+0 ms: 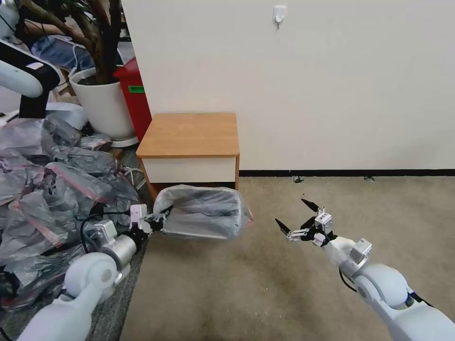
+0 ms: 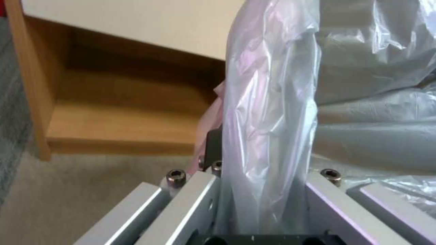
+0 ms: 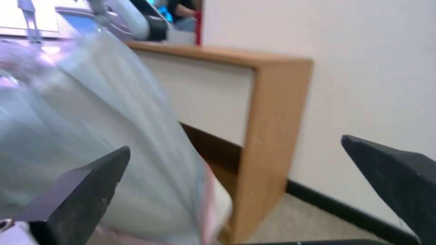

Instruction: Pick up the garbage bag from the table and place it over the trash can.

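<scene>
The garbage bag [image 1: 204, 208], translucent grey with a pink rim band, is stretched over the trash can held in the air right in front of the table [image 1: 189, 135]. The can's shape shows through the plastic, and its cream wall [image 3: 221, 204] peeks out below the pink band. My left gripper [image 1: 161, 219] is at the can's left end, shut on a fold of the garbage bag [image 2: 268, 102]. To the right of the can my right gripper [image 1: 290, 211] hangs open and apart from the bag, with nothing between its black fingertips [image 3: 81, 183].
A big heap of grey-pink bags [image 1: 47, 189] fills the floor on my left. Behind it stand a white plant pot [image 1: 104, 104] and a red bin [image 1: 137, 99]. The wall [image 1: 332, 85] runs close behind the table. Open carpet [image 1: 246, 293] lies to the front and right.
</scene>
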